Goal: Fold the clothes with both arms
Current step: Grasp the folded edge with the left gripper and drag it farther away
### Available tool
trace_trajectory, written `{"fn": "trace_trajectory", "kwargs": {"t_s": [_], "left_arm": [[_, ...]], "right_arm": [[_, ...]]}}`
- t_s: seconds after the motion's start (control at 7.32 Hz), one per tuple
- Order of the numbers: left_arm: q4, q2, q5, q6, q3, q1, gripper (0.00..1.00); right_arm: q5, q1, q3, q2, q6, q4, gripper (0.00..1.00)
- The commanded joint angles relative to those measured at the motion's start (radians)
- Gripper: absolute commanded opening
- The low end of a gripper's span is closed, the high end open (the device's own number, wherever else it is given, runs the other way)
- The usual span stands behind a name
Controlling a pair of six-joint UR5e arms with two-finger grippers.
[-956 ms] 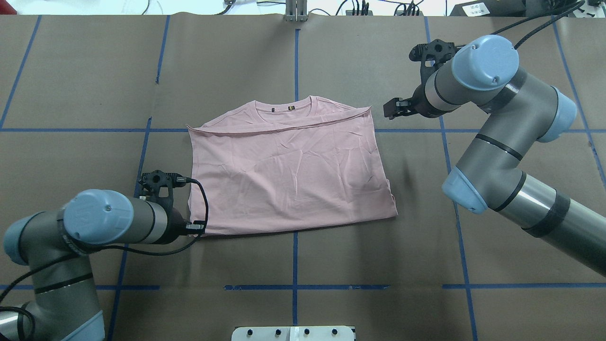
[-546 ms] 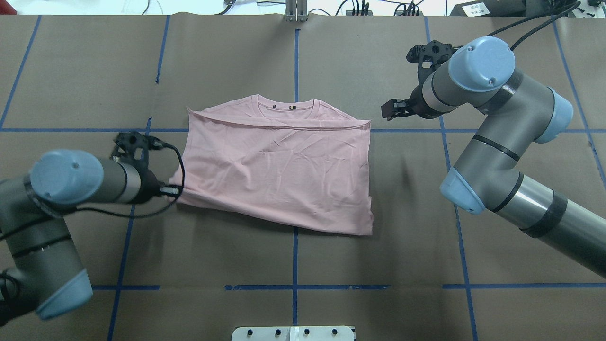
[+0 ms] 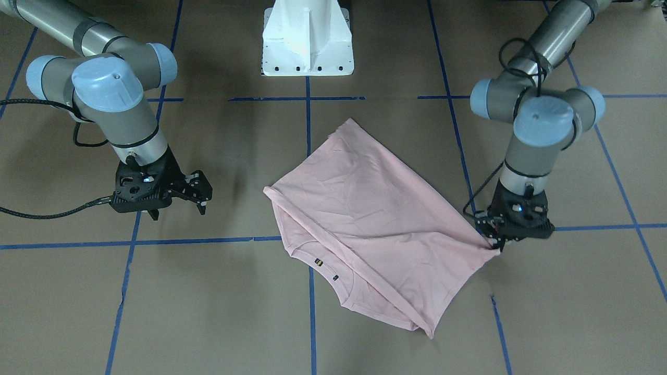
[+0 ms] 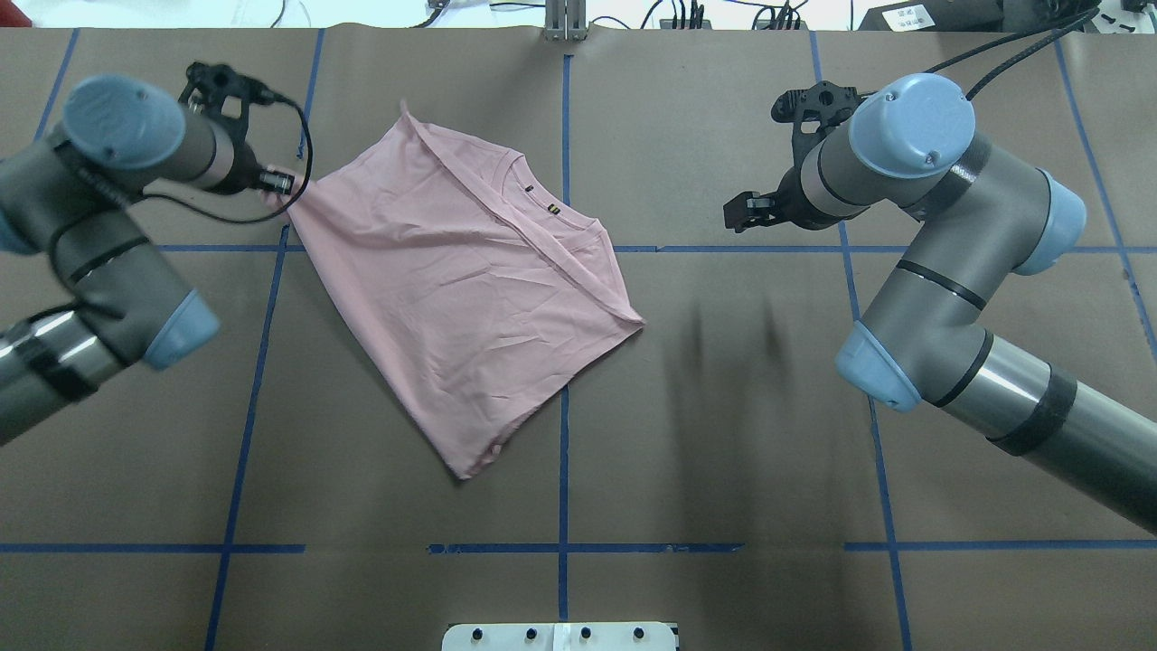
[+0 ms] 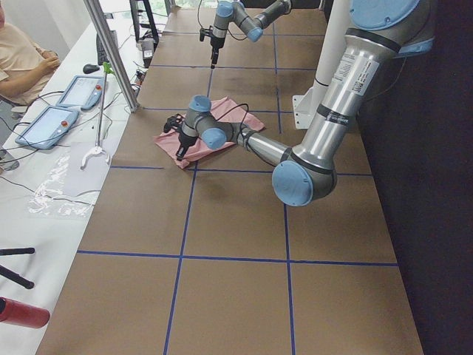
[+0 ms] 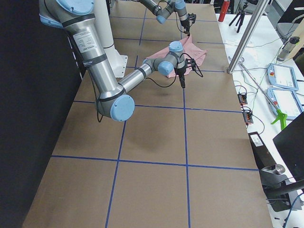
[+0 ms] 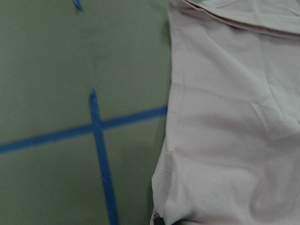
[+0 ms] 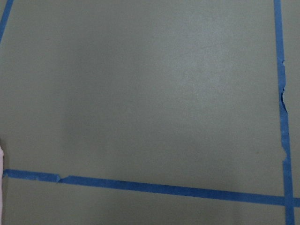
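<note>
The clothes are one pale pink T-shirt (image 4: 461, 280), plain side up, folded and lying skewed on the brown table; its collar (image 4: 551, 210) faces the far side. My left gripper (image 4: 282, 188) is shut on the shirt's far-left corner, and the front-facing view shows that pinch low at the table (image 3: 494, 246). The left wrist view shows pink cloth (image 7: 234, 117) filling its right half. My right gripper (image 4: 741, 212) hovers open and empty over bare table, well to the right of the shirt (image 3: 375, 224); in the front-facing view its fingers (image 3: 178, 208) are spread.
Blue tape lines (image 4: 562, 547) grid the brown paper. The white pedestal base (image 3: 307, 39) stands at the robot's side. A person (image 5: 22, 55) sits beyond the far table edge with tablets (image 5: 48, 122) and a metal post (image 5: 111, 52).
My left arm swung from the near-left to the far-left, dragging the shirt's corner with it; the shirt slid left and rotated. The right arm barely moved.
</note>
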Motion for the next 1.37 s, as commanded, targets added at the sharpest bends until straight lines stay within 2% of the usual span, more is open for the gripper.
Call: {"fn": "trace_trajectory", "kwargs": {"t_s": [0.0, 0.14, 0.27, 0.41, 0.55, 0.68, 0.82, 0.96, 1.09, 1.23], "left_arm": [[-0.186, -0.126, 0.002, 0.047, 0.300, -0.057, 0.00], [-0.191, -0.117, 0.002, 0.072, 0.299, -0.065, 0.00], [-0.203, -0.091, 0.002, 0.075, 0.293, -0.064, 0.99], [-0.241, -0.078, -0.002, 0.110, 0.288, -0.070, 1.00], [-0.238, -0.083, -0.024, 0.182, 0.278, -0.103, 1.00], [-0.243, -0.075, -0.060, 0.185, 0.256, -0.107, 1.00], [-0.237, -0.055, -0.064, 0.185, 0.224, -0.107, 1.00], [-0.235, -0.049, -0.064, 0.184, 0.204, -0.107, 1.00], [-0.235, -0.048, -0.065, 0.178, 0.199, -0.107, 1.00], [-0.238, -0.047, -0.065, 0.176, 0.199, -0.107, 1.00]], "right_arm": [[-0.001, -0.001, -0.001, 0.005, 0.007, 0.000, 1.00], [-0.001, -0.002, -0.001, 0.005, 0.007, 0.000, 1.00], [-0.001, -0.002, -0.001, 0.013, 0.007, 0.000, 1.00], [-0.001, -0.005, -0.001, 0.037, 0.057, -0.002, 1.00], [-0.003, -0.033, -0.036, 0.104, 0.183, -0.003, 1.00], [-0.041, -0.067, -0.123, 0.213, 0.277, -0.006, 0.99], [-0.102, -0.091, -0.226, 0.314, 0.342, -0.006, 0.93], [-0.111, -0.122, -0.292, 0.377, 0.406, -0.005, 0.84], [-0.139, -0.159, -0.343, 0.429, 0.466, -0.009, 0.70], [-0.192, -0.198, -0.431, 0.485, 0.470, -0.008, 0.64]]}}
